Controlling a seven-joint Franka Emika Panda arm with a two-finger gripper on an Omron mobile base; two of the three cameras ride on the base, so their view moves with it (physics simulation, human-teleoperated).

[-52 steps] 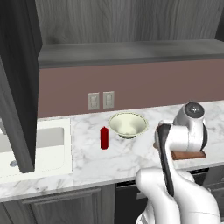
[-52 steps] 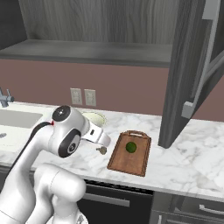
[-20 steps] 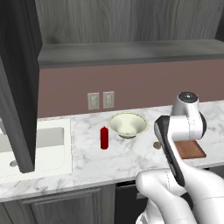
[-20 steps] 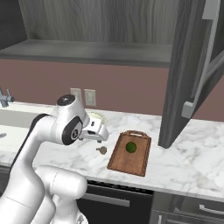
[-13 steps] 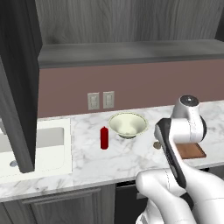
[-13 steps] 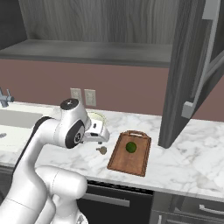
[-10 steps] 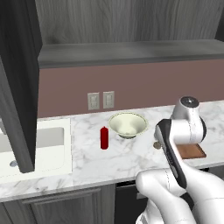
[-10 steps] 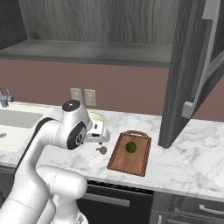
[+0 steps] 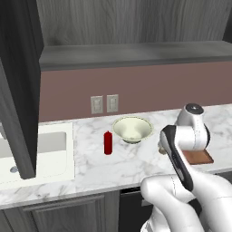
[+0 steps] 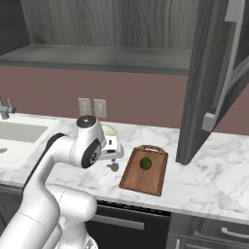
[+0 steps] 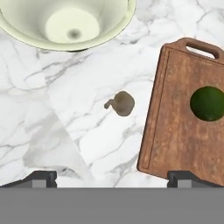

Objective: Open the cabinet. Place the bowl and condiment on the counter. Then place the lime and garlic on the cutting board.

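The cabinet [image 10: 209, 82] is open; bowl [image 9: 132, 129] and bottle [image 9: 108, 142] stand on the counter [image 9: 90, 167]. The lime [image 11: 208, 103] sits on the board [image 11: 175, 140]. The garlic [image 11: 122, 103] lies just beside the board, under the wide-open, empty gripper [image 11: 112, 177].

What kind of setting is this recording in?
A rendered home kitchen, by the look of it. A white marble counter has a sink set into it, an open dark wall cabinet hangs above, and a wooden cutting board carrying a lime sits beside a bowl.
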